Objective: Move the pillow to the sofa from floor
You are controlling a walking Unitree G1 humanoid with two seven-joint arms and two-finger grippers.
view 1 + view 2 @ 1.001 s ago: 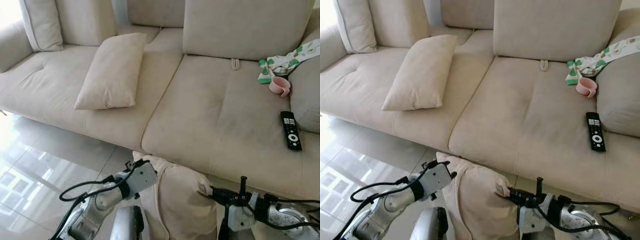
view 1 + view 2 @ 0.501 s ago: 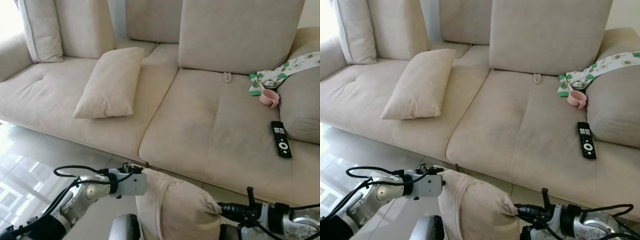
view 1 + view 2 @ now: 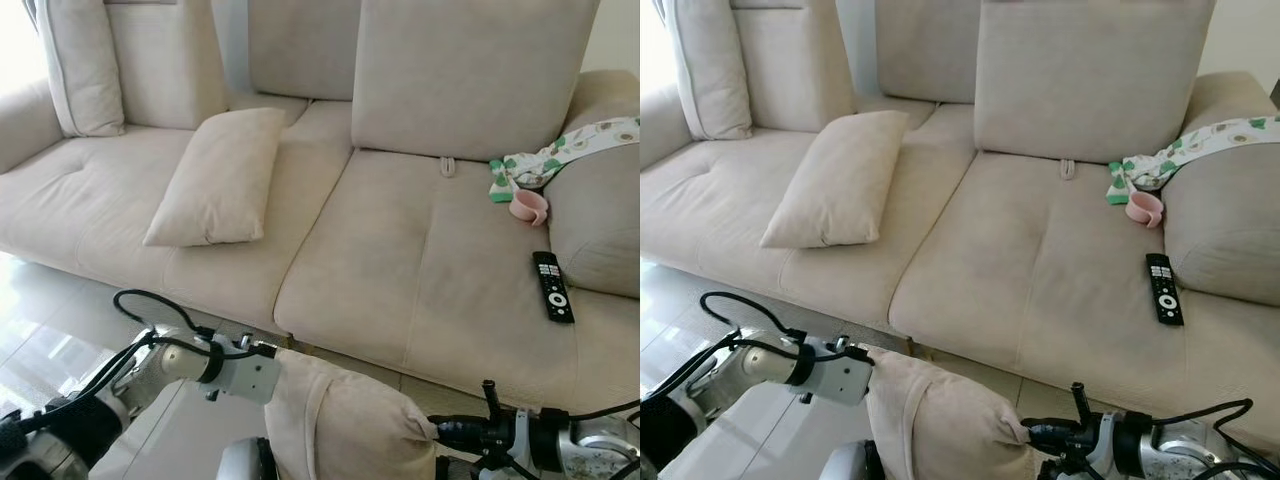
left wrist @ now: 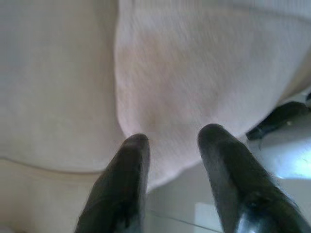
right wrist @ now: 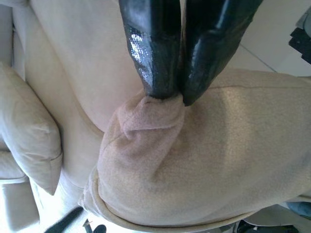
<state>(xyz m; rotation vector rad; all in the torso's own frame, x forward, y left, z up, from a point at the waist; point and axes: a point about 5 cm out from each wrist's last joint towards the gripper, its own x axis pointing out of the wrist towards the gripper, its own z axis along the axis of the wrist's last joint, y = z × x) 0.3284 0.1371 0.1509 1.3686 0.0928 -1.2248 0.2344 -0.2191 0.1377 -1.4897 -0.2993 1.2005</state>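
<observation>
Pinching a corner of the pillow (image 3: 345,425), your right end effector (image 5: 174,94) has its two black fingers pressed together on a bunched fold of the beige fabric; the pillow's bulk hangs beyond those fingertips, toward your left arm. Your left end effector (image 4: 170,141) sits against the pillow's opposite side with its fingers (image 4: 133,160) spread apart, the cloth lying right at their tips, though you cannot tell from the wrist view whether they actually grip it. You hold the pillow between the two end effectors, raised off the glossy tiled floor (image 3: 60,320) and just short of the sofa (image 3: 400,260), whose front edge lies ahead of both end effectors. Farther ahead of your left end effector, a second pillow (image 3: 220,180) lies tilted on the sofa seat. Ahead of your right end effector, well apart from it, a black remote control (image 3: 552,286) rests on the seat cushion, with a pink cup (image 3: 528,207) and a green-patterned cloth (image 3: 555,155) beyond it near the sofa's arm.
</observation>
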